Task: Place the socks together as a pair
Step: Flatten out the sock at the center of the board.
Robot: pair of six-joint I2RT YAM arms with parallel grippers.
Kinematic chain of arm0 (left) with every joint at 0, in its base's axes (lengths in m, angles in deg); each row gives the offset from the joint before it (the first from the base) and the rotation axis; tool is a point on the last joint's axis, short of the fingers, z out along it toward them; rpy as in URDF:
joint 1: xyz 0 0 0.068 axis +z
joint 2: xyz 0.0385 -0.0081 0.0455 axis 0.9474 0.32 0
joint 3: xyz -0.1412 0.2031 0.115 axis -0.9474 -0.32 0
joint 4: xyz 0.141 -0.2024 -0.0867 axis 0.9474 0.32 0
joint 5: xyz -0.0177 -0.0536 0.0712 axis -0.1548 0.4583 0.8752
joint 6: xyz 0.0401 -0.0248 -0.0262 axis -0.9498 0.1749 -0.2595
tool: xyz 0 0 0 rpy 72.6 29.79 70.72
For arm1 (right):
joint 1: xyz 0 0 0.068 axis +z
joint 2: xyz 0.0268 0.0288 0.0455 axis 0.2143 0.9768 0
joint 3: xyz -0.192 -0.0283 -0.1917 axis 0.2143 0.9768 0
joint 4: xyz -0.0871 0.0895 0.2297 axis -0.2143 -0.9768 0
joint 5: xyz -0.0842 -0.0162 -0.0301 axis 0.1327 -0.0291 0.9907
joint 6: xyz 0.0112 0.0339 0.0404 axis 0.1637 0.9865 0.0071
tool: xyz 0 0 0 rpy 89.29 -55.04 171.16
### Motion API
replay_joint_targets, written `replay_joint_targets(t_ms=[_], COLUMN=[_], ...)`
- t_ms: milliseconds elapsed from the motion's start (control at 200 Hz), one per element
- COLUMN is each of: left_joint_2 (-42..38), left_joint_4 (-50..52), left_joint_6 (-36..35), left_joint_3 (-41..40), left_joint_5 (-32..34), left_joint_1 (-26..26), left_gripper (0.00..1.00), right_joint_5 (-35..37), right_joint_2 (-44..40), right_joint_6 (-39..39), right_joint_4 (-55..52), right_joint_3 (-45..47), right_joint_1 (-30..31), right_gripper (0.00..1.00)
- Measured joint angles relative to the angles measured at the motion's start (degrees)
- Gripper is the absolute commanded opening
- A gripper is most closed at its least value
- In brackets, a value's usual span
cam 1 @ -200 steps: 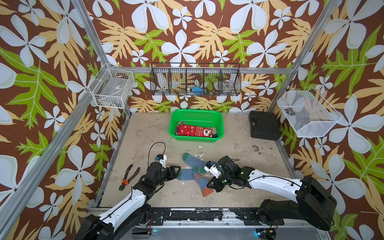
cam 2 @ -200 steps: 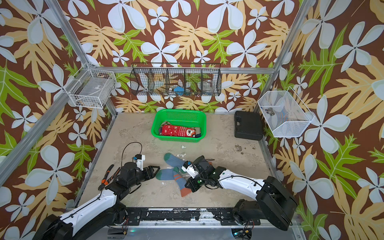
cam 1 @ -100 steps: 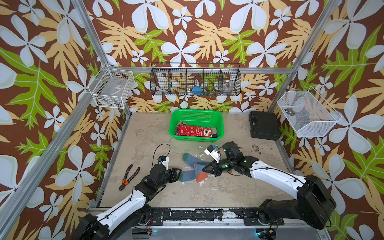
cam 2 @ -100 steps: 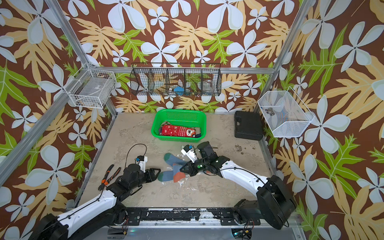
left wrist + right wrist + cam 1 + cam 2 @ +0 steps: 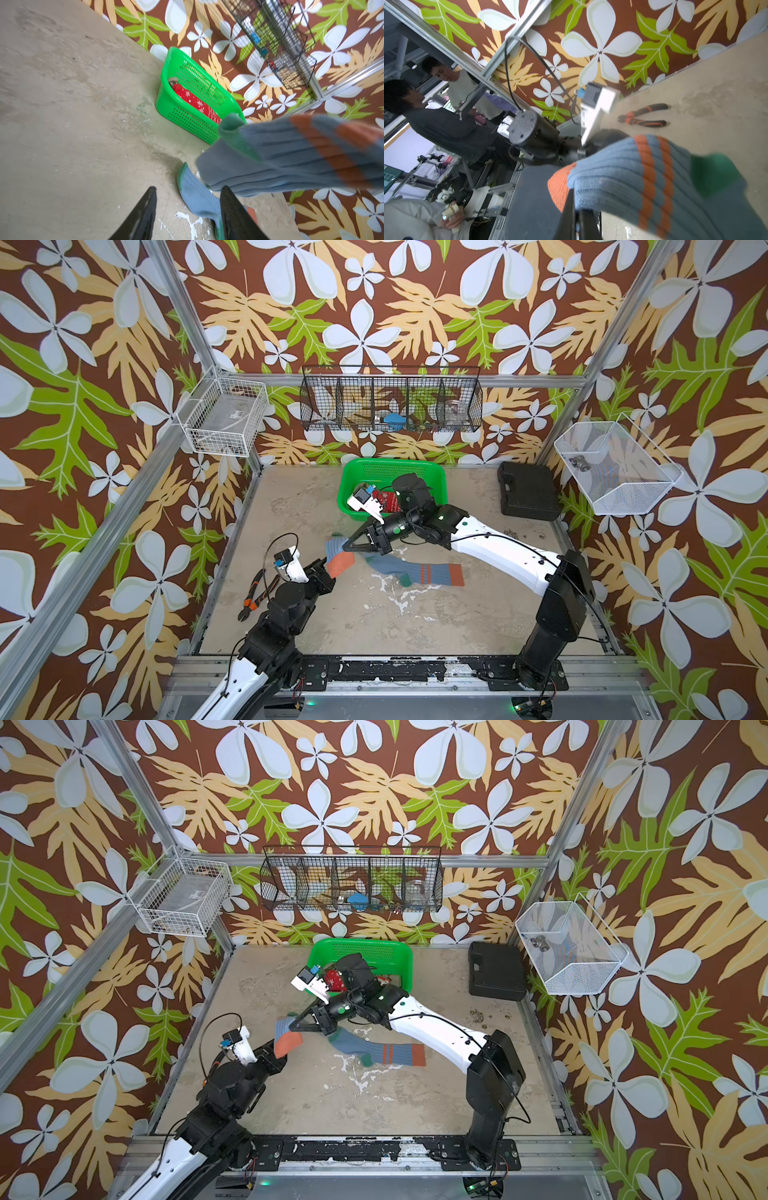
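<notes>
Brown wallpaper (image 5: 374,302) with pale flowers and green and tan leaves covered all three walls, framed by aluminium posts (image 5: 178,306). The table (image 5: 291,510) was a mottled beige slab, stained darker in patches and flecked with white paint (image 5: 390,593) near the middle. A black wire rack (image 5: 390,400) hung on the back wall, a white wire basket (image 5: 226,420) on one side wall and a white mesh basket (image 5: 615,468) on the other. A black case (image 5: 528,489) sat in the far corner, and a green basket (image 5: 390,466) against the back wall held a red snowflake sock (image 5: 195,101).

A blue-grey flat sock (image 5: 419,570) with orange stripes lay near the table's middle. Its mate, the lifted sock (image 5: 338,560), hung off the surface, pinched in the pressed-together jaws of the right gripper (image 5: 347,545), orange cuff uppermost. Just beside that cuff the left gripper (image 5: 187,216) had its jaws spread, holding nothing. Orange-handled pliers (image 5: 257,593) lay at the table's left edge
</notes>
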State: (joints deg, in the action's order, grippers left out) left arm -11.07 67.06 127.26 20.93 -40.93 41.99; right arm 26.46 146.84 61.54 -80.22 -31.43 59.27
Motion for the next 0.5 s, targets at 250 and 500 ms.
replay_joint_targets(t_ms=[250, 500], left_joint_2=[-9.7, -3.4], left_joint_4=[3.7, 2.0], left_joint_6=[0.5, 1.4], left_joint_3=[-0.4, -2.0], left_joint_5=[5.7, 4.3], left_joint_1=[0.0, 0.0], left_gripper=[0.48, 0.48], right_joint_5=[3.8, 15.7], right_joint_2=[-5.0, -5.9], right_joint_6=[-4.5, -4.7], right_joint_4=[-1.1, -1.0], right_joint_3=[31.4, 42.4], right_joint_1=[-0.1, 0.0], right_gripper=[0.0, 0.0])
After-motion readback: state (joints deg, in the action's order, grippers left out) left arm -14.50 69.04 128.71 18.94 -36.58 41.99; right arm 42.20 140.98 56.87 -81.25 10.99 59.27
